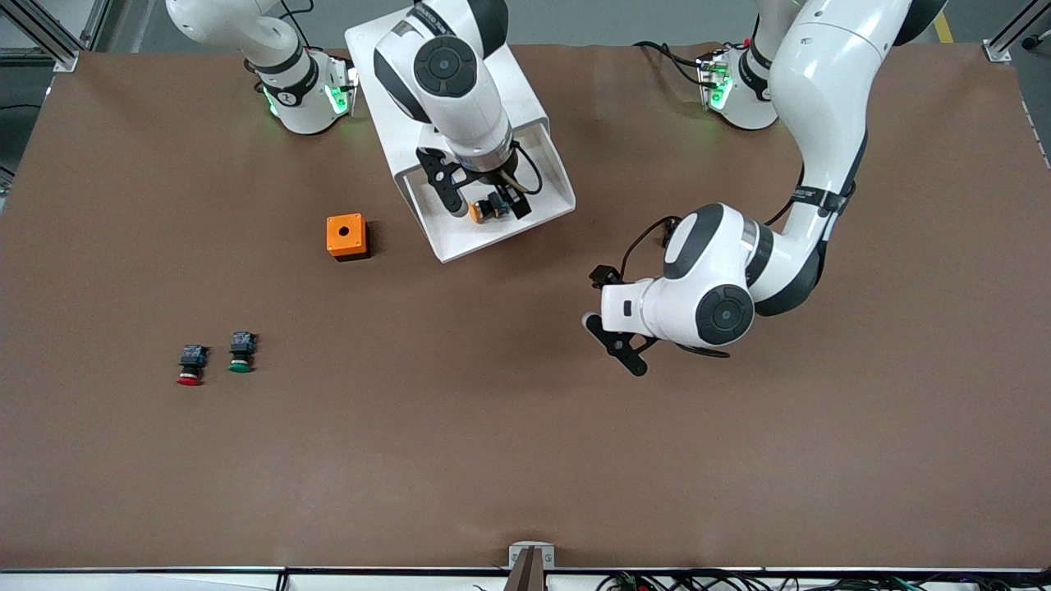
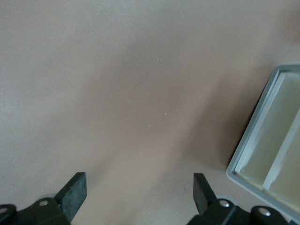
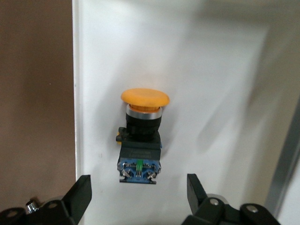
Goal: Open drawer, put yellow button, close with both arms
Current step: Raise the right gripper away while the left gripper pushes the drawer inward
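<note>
My right tool hangs over the pulled-out top drawer of the tall white box cabinet, fingers spread wide and gripping nothing. Directly beneath them I see the small push-button with the yellow-orange mushroom cap and dark body, lying on its side on the drawer's white floor, close to one side wall. My left tool waits over the bare brown counter just off the drawer's corner, fingers spread and empty. An orange cube with a round hole sits beside the drawer, toward the right arm's end.
</note>
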